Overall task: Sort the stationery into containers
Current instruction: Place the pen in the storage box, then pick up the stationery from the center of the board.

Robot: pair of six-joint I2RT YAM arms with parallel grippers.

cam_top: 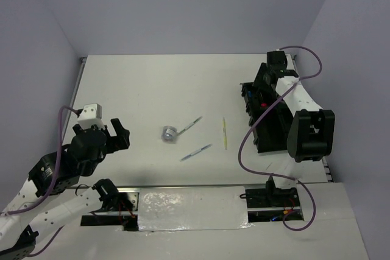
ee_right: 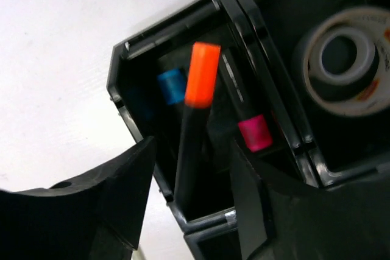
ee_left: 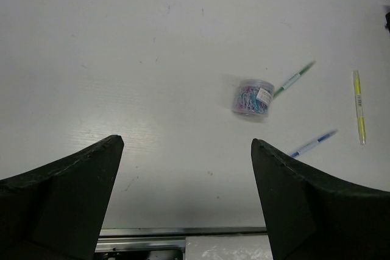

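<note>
In the right wrist view, my right gripper (ee_right: 194, 144) is open above a compartment of the black organiser tray (ee_right: 120, 74). An orange-capped highlighter (ee_right: 201, 83) stands tilted between the fingers with a gap on each side. Blue-capped (ee_right: 172, 85) and pink-capped (ee_right: 254, 132) highlighters lie in the same compartment, and a tape roll (ee_right: 344, 59) lies in the adjoining one. On the table lie a clear tub of paper clips (cam_top: 169, 133), a green-tipped pen (cam_top: 190, 124), a blue-tipped pen (cam_top: 196, 152) and a yellow stick (cam_top: 224, 133). My left gripper (ee_left: 186, 140) hangs wide open and empty, left of the tub (ee_left: 253, 97).
The organiser tray (cam_top: 268, 120) stands at the table's right side under the right arm. A metal rail (ee_left: 183, 232) runs along the near table edge below the left fingers. The purple cable (cam_top: 244, 144) loops over the table beside the tray.
</note>
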